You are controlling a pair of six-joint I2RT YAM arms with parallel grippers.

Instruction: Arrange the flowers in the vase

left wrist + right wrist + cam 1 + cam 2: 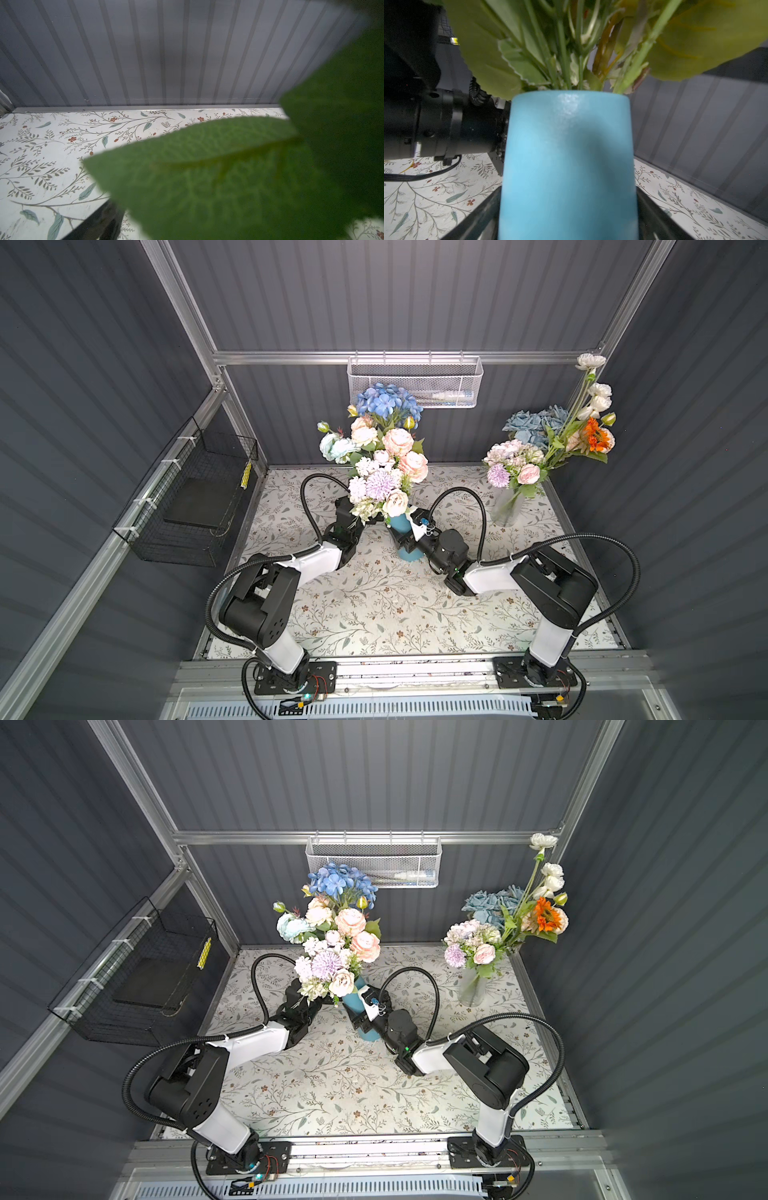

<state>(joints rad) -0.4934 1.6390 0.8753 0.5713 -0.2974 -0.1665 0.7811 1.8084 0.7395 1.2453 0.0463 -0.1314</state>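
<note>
Station, one moment.

Sky-blue cylindrical vase [409, 558] tilted to the left mid-table on the floral-print tabletop [374, 605]; it carries a full bouquet of pink, white, lilac and blue artificial flowers [386, 456], stems rising from the mouth and leaning toward the rear wall.

Right gripper [569, 191]: jaws spread wide and set against both sides of the blue vase low on its body; reads as a steadying grip.

Left gripper [353, 517]: just left of the vase, tucked under the lowest blossoms; jaws at full spread; a large green leaf [207, 176] blankets its wrist view, so whether any stem lies between the fingers cannot be told.

Second bunch of white, orange, blue and pink sprays [552, 435] stands in a clear glass vase [505, 506] at the right rear corner, well apart from both grippers; long axis upright, tilted toward that corner.

Judgement: that bunch lies nearer the right arm, but that arm is occupied; the free left arm would have to reach across.
</note>
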